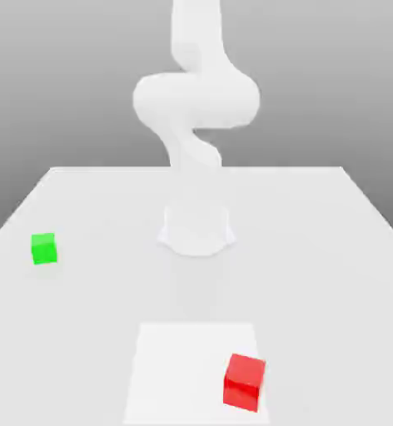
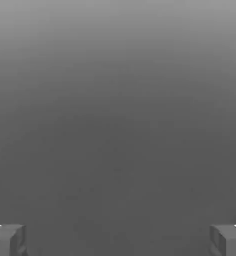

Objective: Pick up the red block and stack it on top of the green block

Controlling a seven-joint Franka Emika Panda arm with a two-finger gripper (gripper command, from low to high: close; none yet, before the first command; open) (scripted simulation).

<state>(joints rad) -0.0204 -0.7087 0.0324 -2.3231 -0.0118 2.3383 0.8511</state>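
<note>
The red block sits on the white table, near the front edge toward the exterior view's right, on a paler square patch of the surface. It rests flat, untouched. The green block stands well apart from it, toward the exterior view's left and farther back. The white robot base is between and behind them. The gripper is spread wide, its fingertips apart with nothing between them.
</note>
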